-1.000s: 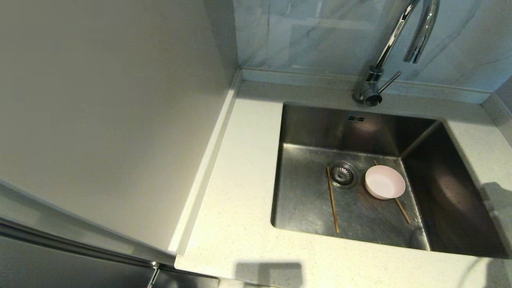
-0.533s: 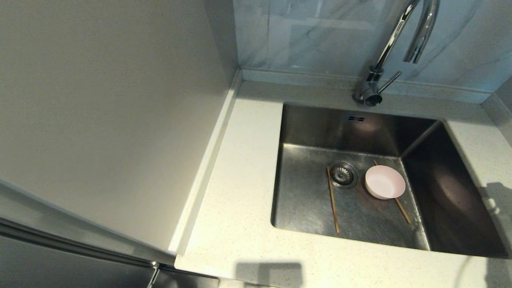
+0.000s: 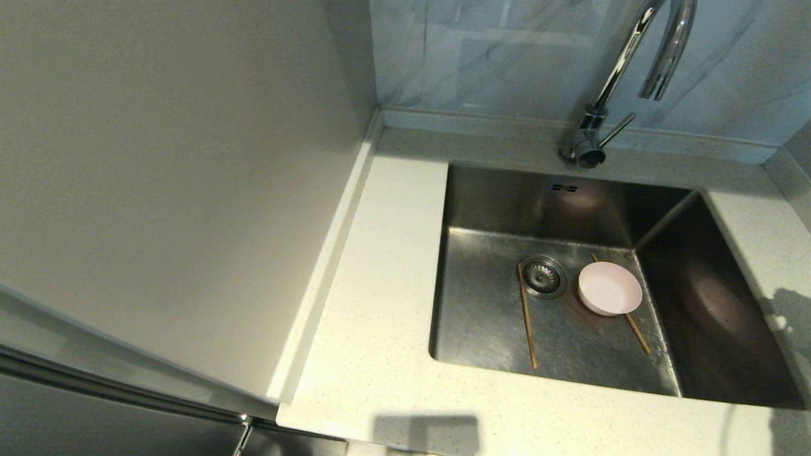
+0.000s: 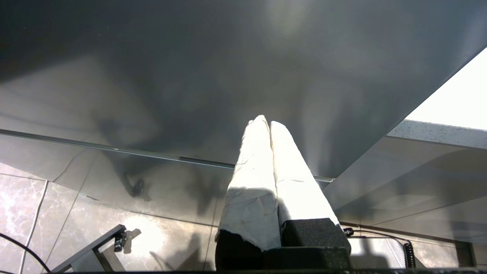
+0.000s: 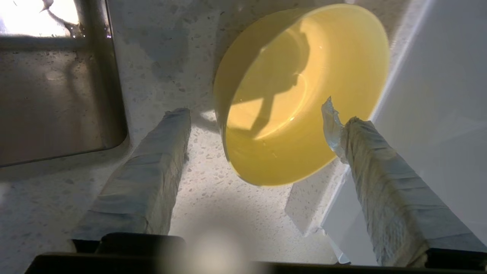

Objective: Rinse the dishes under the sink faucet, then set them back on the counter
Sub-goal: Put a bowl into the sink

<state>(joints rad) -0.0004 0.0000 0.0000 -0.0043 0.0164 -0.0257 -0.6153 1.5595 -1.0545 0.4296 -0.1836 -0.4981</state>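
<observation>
Showed the off-white speckled counter (image 3: 380,253) wrapping the sink (image 3: 507,202) on the left, front and right, bare in the head view. Found the steel sink holding most of the dishes on its floor, below and forward of the chrome sink faucet (image 3: 602,107), with no water visibly running from the spout.

Held the right gripper (image 5: 257,114) low over the counter beside the sink's corner, out of the head view, with its taped fingers (image 5: 152,171) spread wide to either side of the yellow-green bowl (image 5: 300,95). Could not tell whether either finger touched the rim. Caught that bowl on the counter close against a plain white side panel (image 5: 437,95), probably because that spot lay clear of the basin; read the wide spread as a fit for a grasp across the bowl or a release of it.

Parked the left gripper (image 4: 266,123) below counter level facing a dark cabinet front (image 4: 190,76), fingers pressed together on nothing, since the work looked like a one-arm job.

Found the pale pink bowl (image 3: 609,288) upright just right of the drain strainer (image 3: 543,277), apparently resting on one chopstick (image 3: 637,332), with the other chopstick (image 3: 527,323) along the strainer's left side, all three within likely reach of the stream and not yet on the counter.
</observation>
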